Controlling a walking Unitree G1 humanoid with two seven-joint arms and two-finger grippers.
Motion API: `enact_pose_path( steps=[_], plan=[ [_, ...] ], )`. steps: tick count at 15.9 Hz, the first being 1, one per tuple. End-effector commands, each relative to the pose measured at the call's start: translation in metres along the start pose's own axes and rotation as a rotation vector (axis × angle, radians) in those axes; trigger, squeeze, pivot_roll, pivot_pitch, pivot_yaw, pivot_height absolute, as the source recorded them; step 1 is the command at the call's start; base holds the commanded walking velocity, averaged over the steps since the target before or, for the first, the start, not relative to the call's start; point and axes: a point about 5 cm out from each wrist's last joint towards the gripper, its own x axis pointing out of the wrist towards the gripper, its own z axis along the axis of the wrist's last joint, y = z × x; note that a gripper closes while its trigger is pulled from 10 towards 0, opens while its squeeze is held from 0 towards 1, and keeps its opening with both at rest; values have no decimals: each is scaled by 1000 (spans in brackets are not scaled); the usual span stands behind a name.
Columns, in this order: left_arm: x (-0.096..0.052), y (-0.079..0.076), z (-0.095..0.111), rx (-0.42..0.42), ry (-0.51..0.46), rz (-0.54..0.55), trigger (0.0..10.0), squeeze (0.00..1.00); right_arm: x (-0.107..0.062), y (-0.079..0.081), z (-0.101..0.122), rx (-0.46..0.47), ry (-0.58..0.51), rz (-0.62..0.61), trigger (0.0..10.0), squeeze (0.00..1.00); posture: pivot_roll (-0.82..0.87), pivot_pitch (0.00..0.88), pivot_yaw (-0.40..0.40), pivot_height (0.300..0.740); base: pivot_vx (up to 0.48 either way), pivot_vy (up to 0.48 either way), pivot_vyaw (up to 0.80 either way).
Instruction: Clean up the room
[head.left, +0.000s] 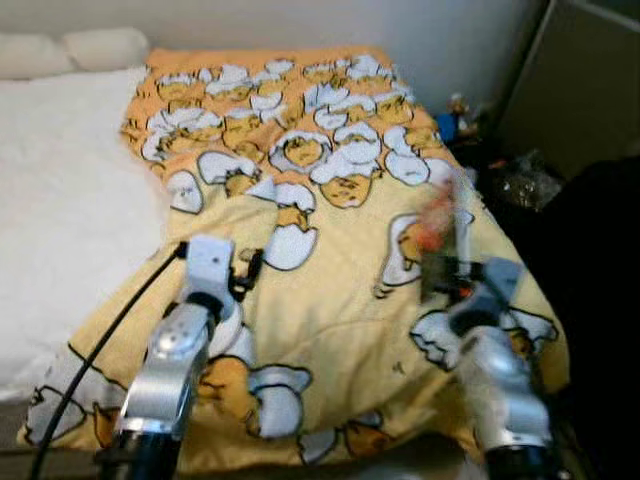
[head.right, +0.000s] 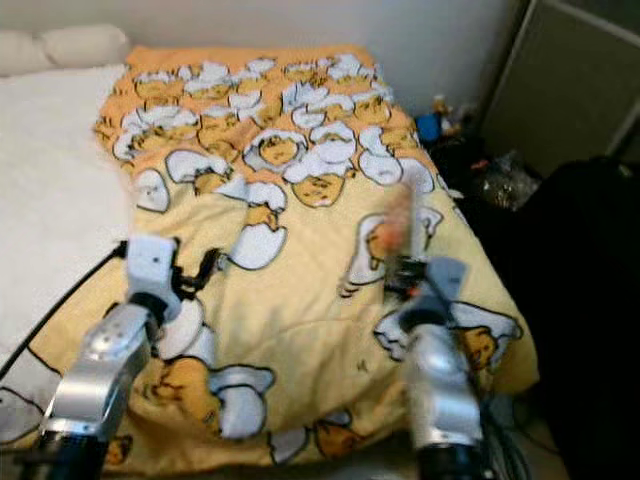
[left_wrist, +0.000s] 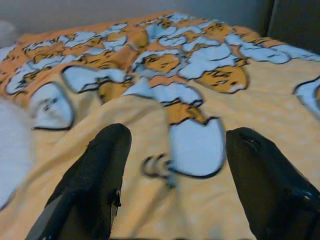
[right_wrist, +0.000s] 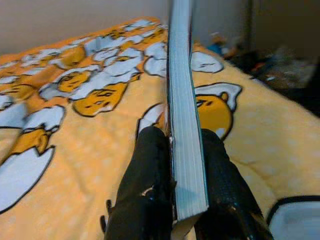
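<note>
- The bed (head.left: 60, 200) lies in front of you, and the big yellow blanket (head.left: 340, 290) with egg pictures is spread over most of it. It reaches out past both sets of jaws and lies flat enough, with a few soft bumps. I think the bed part of the clean-up looks mostly done.
- Past your right jaws, off the far side of the bed, there is a dark corner with a pile of small things (head.left: 520, 180) on the floor. They are too blurry to name. That mess looks like it is waiting for you, so I think a lot of the room is left to do.
- Your right gripper (right_wrist: 186, 145) is closed tight on a book (right_wrist: 182, 100). The book stands up on its edge between the two fingers, with its pages facing the wrist camera. It sticks up above the blanket and is not resting on it. It has no home yet, so you need to find a place to put it.
- Your left gripper (left_wrist: 175, 150) is wide open and holds nothing. It hovers low over the blanket, and a white egg picture lies right between its fingers (left_wrist: 95, 170).
</note>
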Motion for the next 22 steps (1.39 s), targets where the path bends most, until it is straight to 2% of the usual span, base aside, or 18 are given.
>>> enact_pose_path(
  steps=[1, 3, 4, 7, 11, 22],
  plan=[
    [2, 7, 2, 9, 2, 23, 10000, 0, 5, 14, 13, -4, -58, 48, 10000, 0, 32, 0, 27, 740, 0, 337, 0],
    [3, 7, 3, 7, -1, 24, 10000, 0, 5, 14, 14, 9, -64, 51, 10000, 0, 30, 0, 31, 740, 0, 339, 0],
    [3, 8, 4, 7, -3, 27, 10000, 0, 5, 14, 17, -17, -82, 49, 10000, 0, 32, 0, 32, 740, 0, 341, 0],
    [3, 11, 11, 49, -30, 19, 10000, 0, 6, 20, 19, 13, -81, 100, 10000, 0, 47, 0, 24, 740, 0, 349, 0],
    [2, 19, 13, 53, -34, 52, 10000, 0, 8, 22, 20, -1, -87, 89, 10000, 0, 55, 0, 19, 740, 0, 383, 0],
    [7, 17, 15, 53, -45, 61, 10000, 0, 10, 33, 26, -34, -111, 141, 10000, 0, 29, 0, 30, 740, 0, 397, 0]
  ],
)
